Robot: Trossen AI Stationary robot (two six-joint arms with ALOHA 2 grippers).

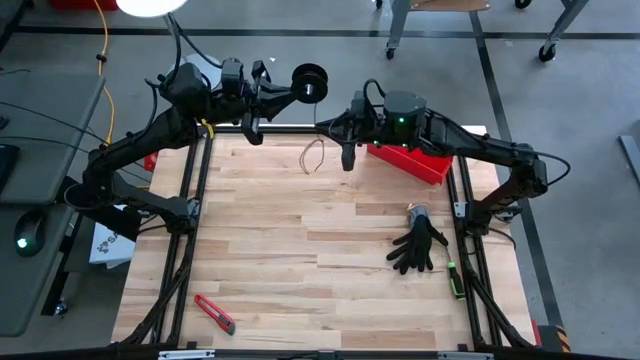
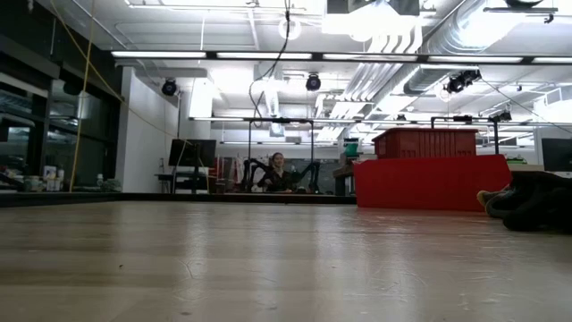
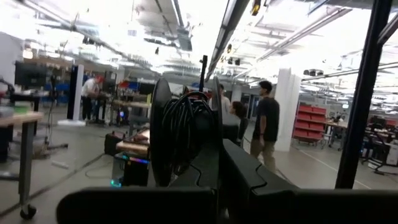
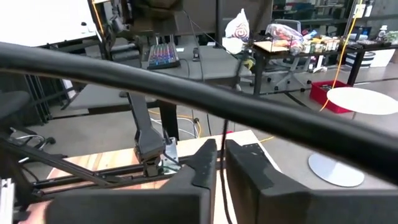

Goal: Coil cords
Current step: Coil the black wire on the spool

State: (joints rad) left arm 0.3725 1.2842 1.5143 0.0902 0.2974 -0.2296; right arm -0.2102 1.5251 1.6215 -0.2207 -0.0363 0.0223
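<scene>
My left end effector [image 1: 283, 90] is raised over the far edge of the wooden tabletop [image 1: 300, 260]. Its 2 fingers are closed tight on the small black spool [image 1: 310, 82], gripping it by its rim, so the spool's round face stands upright. In the left wrist view the spool [image 3: 183, 134] sits directly ahead of my fingers, already wrapped in several dark turns.

A thin brownish cord [image 1: 314, 155] hangs in a loose loop above the far middle of the tabletop, between my 2 arms and a little below the spool. It runs down from the spool.

My right end effector [image 1: 347, 160] points nearly level to the left, just right of that loop. Its fingers [image 4: 205, 163] are drawn nearly together with only a narrow slit between them, and a thin dark line runs down through that slit in the right wrist view. I take this to be the cord, pinched or close to it, but I cannot tell for sure.

Risks as I judge them:
- The cord is very thin, so it could slip out of the right fingers and drop slack.
- A slack loop could snag on the arm or frame.
- Pulling too hard could drag turns off the spool or twist it in my left grip.

Further right, a red bin [image 1: 410, 160] and a black glove [image 1: 418, 245] lie well clear.
</scene>
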